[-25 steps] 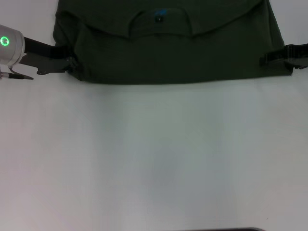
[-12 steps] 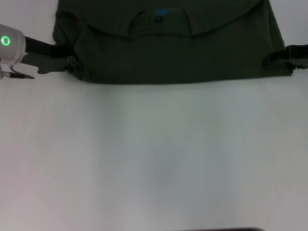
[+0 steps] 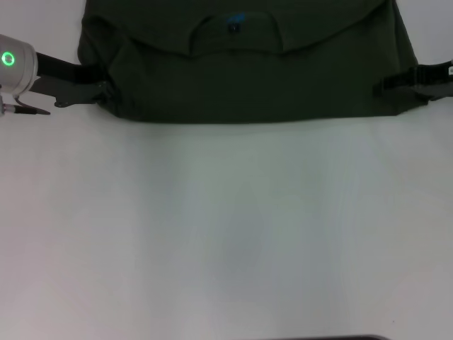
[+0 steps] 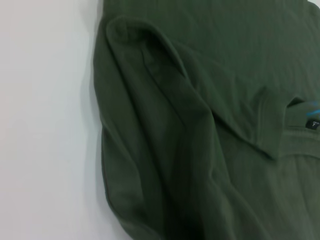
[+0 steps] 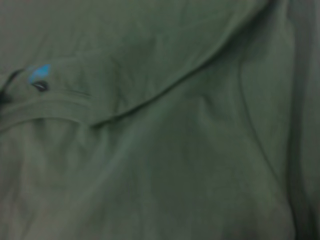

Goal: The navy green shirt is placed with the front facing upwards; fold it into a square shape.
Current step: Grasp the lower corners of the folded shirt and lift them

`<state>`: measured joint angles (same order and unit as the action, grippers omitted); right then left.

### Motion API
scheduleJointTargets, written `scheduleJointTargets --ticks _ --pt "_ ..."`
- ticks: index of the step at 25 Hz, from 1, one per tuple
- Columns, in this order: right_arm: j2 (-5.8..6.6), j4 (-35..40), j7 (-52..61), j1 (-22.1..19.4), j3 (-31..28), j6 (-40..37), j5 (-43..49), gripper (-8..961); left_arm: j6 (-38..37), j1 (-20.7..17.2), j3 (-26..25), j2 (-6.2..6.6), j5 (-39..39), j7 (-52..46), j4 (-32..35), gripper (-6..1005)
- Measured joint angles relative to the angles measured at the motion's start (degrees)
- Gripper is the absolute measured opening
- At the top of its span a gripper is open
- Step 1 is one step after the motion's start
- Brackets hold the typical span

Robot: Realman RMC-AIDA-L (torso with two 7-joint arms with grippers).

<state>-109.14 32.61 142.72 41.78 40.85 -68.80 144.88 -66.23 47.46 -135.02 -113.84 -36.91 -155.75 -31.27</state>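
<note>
The navy green shirt (image 3: 248,78) lies folded across the far side of the white table (image 3: 226,227), its near edge running straight from left to right. Its neck opening faces up and shows a small blue label (image 3: 235,19). My left gripper (image 3: 99,91) is at the shirt's near left corner, touching the cloth. At the right edge, my right gripper (image 3: 382,86) reaches in over the near right corner. The left wrist view shows the shirt (image 4: 200,125) with layered folds and its label (image 4: 312,107). In the right wrist view the shirt (image 5: 175,150) fills the picture, label (image 5: 40,72) included.
The bare white tabletop (image 4: 45,125) spreads wide on the near side of the shirt. A dark strip (image 3: 325,338) shows at the table's near edge.
My right gripper has slid a little to the left, further over the shirt's right edge. The left gripper and the rest of the shirt have stayed put.
</note>
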Motion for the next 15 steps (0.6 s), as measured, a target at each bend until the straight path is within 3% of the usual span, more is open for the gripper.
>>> scheduleJointTargets --ticks 15 --pt "-0.02 0.0 0.0 -0.6 0.2 -0.3 -0.8 916 0.1 0.0 -0.1 -0.21 -0.1 0.0 0.0 41"
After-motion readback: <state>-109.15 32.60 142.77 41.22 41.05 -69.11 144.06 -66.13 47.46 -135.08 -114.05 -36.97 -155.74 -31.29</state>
